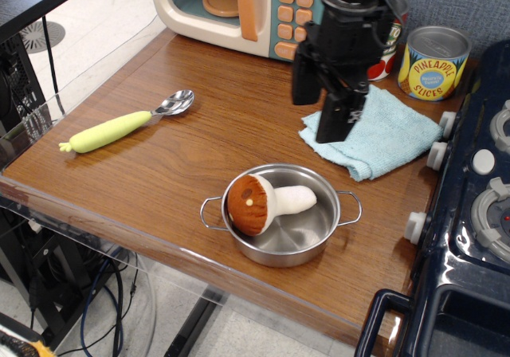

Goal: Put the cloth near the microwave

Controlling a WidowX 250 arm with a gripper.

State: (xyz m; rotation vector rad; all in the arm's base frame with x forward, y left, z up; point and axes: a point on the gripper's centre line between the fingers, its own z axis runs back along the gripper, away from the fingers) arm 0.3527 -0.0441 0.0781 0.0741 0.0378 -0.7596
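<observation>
Observation.image looks down on a wooden table (159, 174) with the black gripper (331, 130) hanging over the left part of the cloth (382, 134). Its fingers point down toward the cloth's near-left edge; from this angle I cannot tell whether the jaws stand apart or together, nor whether they touch the fabric.

The cloth, light blue and folded to a rough square, lies flat on the right side of the table with its corners pointing roughly near, far, left and right, so it sits like a diamond with no clear long axis. Its right corner reaches close to the knobs of the toy stove (470, 213) at the right edge.

Just beyond the cloth stand two tins: the pineapple can (434, 62) at far right, and the tomato can (390, 34), mostly hidden behind the arm. The microwave (247, 10) stands at the far edge, left of the cans, apart from the cloth.

Nearer the camera sits a steel pot (283, 213) holding a plush mushroom (263, 202). A spoon (127, 122) with a yellow-green handle lies well to the left.
</observation>
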